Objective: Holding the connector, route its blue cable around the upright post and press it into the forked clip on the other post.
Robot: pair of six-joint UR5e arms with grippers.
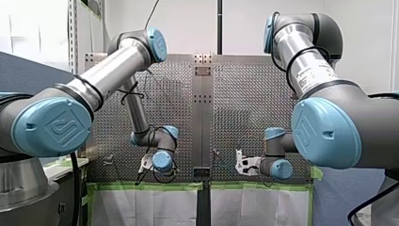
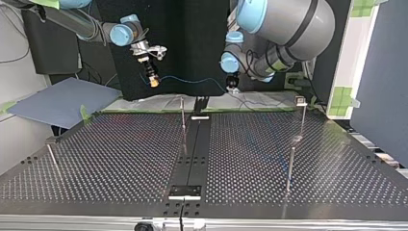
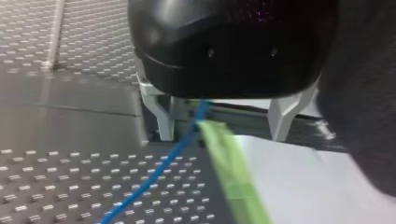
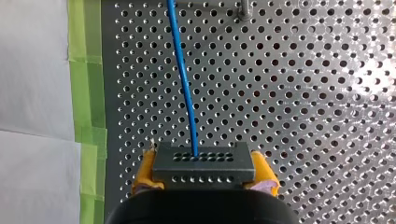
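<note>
Blue cable [image 2: 192,80]: strung in a shallow sag across the upper middle of the top view, in the air between the two claws. No post touches it.
Connector [image 4: 201,161]: a dark block with rows of small holes. The cable leaves its front face and runs straight ahead of the claw. In the top view it hangs upper left of centre, off the counter.
Right claw [image 4: 204,173]: its yellow pads are closed on the connector's two short ends and hold it square. This is probably so the block cannot twist and the cable leads out cleanly.
Left claw [image 2: 233,85]: black, upper centre-right in the top view, at the cable's other end. Its wrist view shows the cable running up under its body. Whether it is clamped on the cable cannot be told.
Upright post [image 2: 183,113]: a thin rod in the centre of the top view, near the counter's far edge and just below the cable's span. It is judged to be the one to route around.
Clip post [image 2: 302,120]: right of centre in the top view, with a small head on top. This is likely the forked clip, but it is too small to confirm.
Counter [image 2: 120,159]: dark and perforated, with green tape [image 4: 86,93] along one edge.
Step in hand: judged early, with the cable raised and the routing not begun.
Reason for height: carrying the line above the post tops probably lets it be lowered on the chosen side of the rod.
Risk: slack in the sag could snag a post top.
</note>
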